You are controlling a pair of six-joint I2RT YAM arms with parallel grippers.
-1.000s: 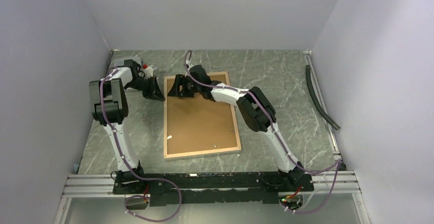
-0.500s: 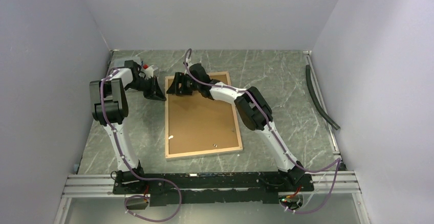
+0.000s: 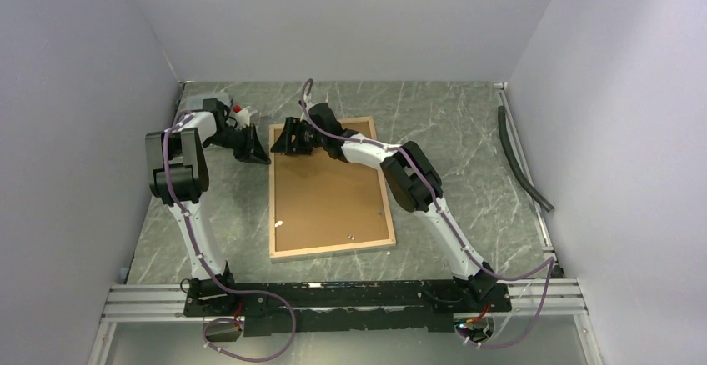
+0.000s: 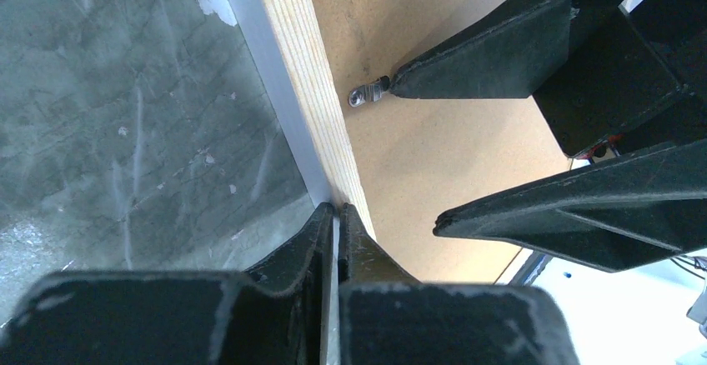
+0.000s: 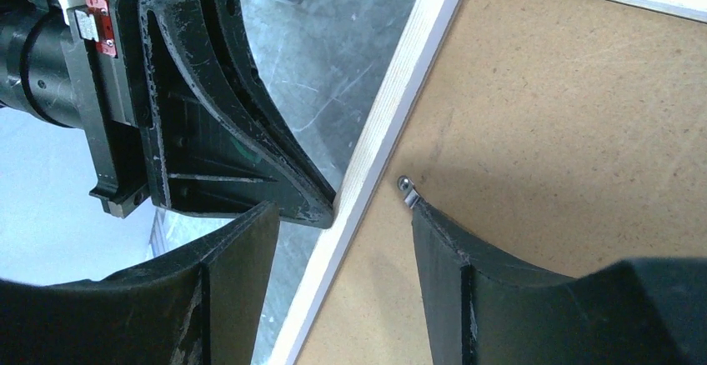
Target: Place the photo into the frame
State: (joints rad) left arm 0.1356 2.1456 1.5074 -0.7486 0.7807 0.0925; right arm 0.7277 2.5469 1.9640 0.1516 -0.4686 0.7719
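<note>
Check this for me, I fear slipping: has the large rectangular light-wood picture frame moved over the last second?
Yes, slightly: the frame has slid rightward relative to the fixed silver metal rail in the overhead view.

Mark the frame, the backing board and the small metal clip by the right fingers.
frame (image 3: pixel 333 247): top view, near wooden rail.
backing board (image 3: pixel 329 194): top view, bare brown middle.
metal clip (image 5: pixel 406 188): right wrist view, its silver tab.
</note>
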